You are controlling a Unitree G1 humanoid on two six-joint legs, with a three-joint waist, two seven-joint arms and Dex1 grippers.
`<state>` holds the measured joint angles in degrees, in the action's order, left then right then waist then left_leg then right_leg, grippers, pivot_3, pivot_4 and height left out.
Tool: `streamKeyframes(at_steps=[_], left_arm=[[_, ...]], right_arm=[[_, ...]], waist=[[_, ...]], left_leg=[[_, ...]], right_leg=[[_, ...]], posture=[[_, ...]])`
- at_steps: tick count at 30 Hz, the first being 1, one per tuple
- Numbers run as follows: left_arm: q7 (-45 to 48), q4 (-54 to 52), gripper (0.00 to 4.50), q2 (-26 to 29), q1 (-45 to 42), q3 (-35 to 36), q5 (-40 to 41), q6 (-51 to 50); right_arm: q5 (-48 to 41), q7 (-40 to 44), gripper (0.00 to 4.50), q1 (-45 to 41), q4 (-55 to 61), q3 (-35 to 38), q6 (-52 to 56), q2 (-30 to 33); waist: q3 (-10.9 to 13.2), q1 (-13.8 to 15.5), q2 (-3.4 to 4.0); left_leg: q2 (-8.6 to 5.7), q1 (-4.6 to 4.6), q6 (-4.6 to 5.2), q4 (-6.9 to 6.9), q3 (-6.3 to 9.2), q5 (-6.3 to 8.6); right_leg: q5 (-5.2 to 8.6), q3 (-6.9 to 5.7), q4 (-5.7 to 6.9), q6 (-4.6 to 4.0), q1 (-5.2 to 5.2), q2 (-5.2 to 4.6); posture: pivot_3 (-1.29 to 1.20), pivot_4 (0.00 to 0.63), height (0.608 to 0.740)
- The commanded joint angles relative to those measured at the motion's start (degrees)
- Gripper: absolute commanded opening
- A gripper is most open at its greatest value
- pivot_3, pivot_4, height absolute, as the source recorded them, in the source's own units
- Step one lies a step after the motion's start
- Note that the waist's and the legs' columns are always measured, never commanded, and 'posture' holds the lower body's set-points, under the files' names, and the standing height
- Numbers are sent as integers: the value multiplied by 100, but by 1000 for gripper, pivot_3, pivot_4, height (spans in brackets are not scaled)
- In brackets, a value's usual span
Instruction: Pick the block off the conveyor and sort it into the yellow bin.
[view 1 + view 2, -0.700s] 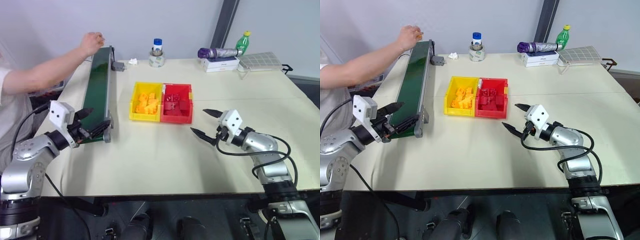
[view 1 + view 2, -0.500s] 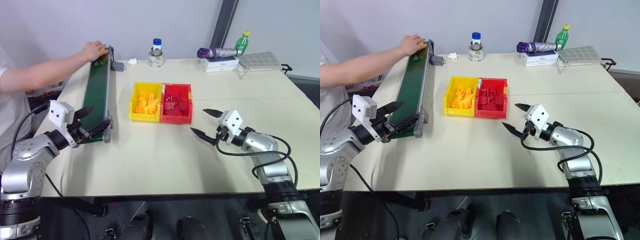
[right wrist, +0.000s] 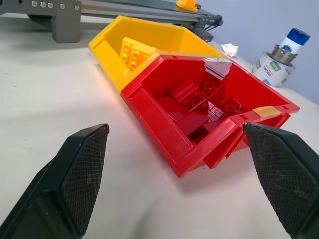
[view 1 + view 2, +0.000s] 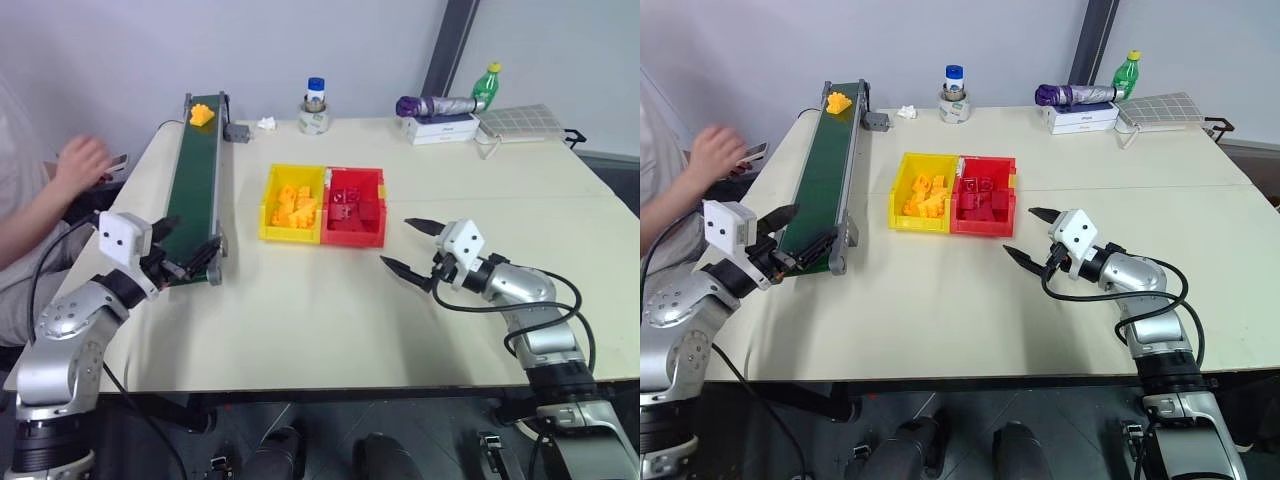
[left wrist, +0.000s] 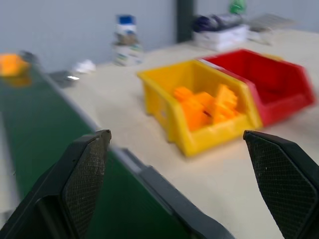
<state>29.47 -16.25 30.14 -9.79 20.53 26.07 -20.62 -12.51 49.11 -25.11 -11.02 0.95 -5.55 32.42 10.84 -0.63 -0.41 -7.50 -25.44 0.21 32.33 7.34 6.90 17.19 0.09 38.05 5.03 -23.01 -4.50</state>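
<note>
The yellow block (image 4: pixel 203 115) lies at the far end of the dark green conveyor (image 4: pixel 193 185) and also shows in the left wrist view (image 5: pixel 11 63). The yellow bin (image 4: pixel 290 235) holds several yellow bricks and stands just right of the belt. My left gripper (image 4: pixel 190 245) is open at the belt's near end, far from the block, with nothing between its fingers. My right gripper (image 4: pixel 396 242) hovers open over the table right of the bins, holding nothing.
A red bin (image 4: pixel 352 238) of red bricks touches the yellow bin's right side. A person's hand (image 4: pixel 80 160) is beyond the table's left edge. A jar (image 4: pixel 314 108), a boxed purple umbrella (image 4: pixel 435 105) and a green bottle (image 4: pixel 487 85) line the far edge.
The person's hand left the yellow block on the belt's far end and drew back to the left, off the table. Both grippers stayed open and in place.
</note>
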Motion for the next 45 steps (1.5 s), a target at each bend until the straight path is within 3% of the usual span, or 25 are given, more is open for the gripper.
streamKeyframes(at_steps=[1, 11, 45], left_arm=[[-732, -586, 4483, -317, 198, 106, -303, 182], [-2096, -1340, 4483, -1303, 967, -44, -1013, 121], [-2170, -773, 4483, -1089, 813, 138, -1196, 262]], right_arm=[[-74, 32, 4500, -116, 84, 127, -115, 21], [-68, 63, 4500, -144, 44, 110, -147, -12], [-67, 43, 4500, -146, 51, 109, -124, -31]], waist=[[0, -2, -1], [-1, 6, -2], [-1, 11, -2]], left_leg=[[0, 0, 0, 1, -1, 0], [0, 6, 0, 14, -2, 0], [1, 5, 0, 23, 1, 1]], right_leg=[[0, 0, -1, 1, 2, 0], [0, -3, -1, 1, 17, 1], [1, -8, 0, 0, 22, 2]], posture=[[0, 150, 740], [0, 150, 740], [0, 150, 740]])
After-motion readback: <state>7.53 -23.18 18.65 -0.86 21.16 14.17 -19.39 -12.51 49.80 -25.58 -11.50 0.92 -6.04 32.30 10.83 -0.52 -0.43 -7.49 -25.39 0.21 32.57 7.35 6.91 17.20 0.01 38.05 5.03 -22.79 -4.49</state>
